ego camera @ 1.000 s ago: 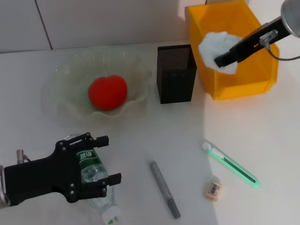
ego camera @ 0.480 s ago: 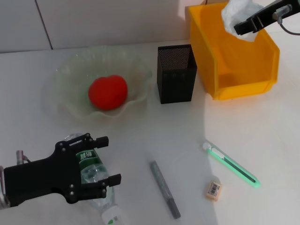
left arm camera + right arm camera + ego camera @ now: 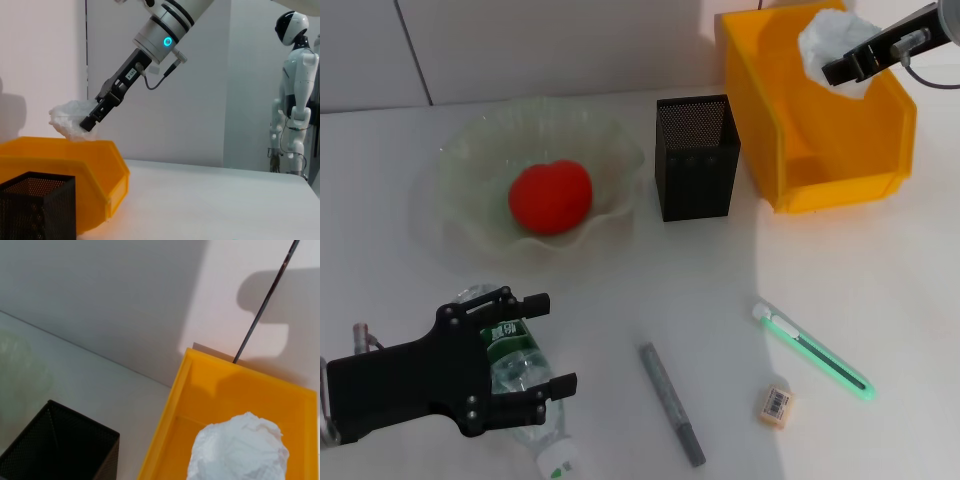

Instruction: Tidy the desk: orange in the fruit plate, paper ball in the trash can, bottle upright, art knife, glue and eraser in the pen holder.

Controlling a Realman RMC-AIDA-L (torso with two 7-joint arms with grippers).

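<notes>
My right gripper (image 3: pixel 832 71) is shut on the paper ball (image 3: pixel 832 38) and holds it above the far part of the yellow trash can (image 3: pixel 820 120). The left wrist view shows the paper ball (image 3: pixel 70 120) hanging just over the trash can's rim (image 3: pixel 60 150). The orange (image 3: pixel 551 197) lies in the fruit plate (image 3: pixel 460 165). The bottle (image 3: pixel 512 362) lies on its side at the front left, and my left gripper (image 3: pixel 557 340) stands open above it. The black pen holder (image 3: pixel 695 155) stands between plate and bin. The green art knife (image 3: pixel 815 352), grey glue stick (image 3: pixel 670 403) and eraser (image 3: pixel 774 404) lie on the table.
A tiled wall runs behind the desk. In the left wrist view a white humanoid robot (image 3: pixel 295 90) stands far off beyond the table. In the right wrist view the paper ball (image 3: pixel 240 447) hangs over the bin (image 3: pixel 200 405), beside the pen holder (image 3: pixel 55 445).
My right gripper has carried the paper ball over the bin toward its far right side. The left gripper and bottle have stayed put.
</notes>
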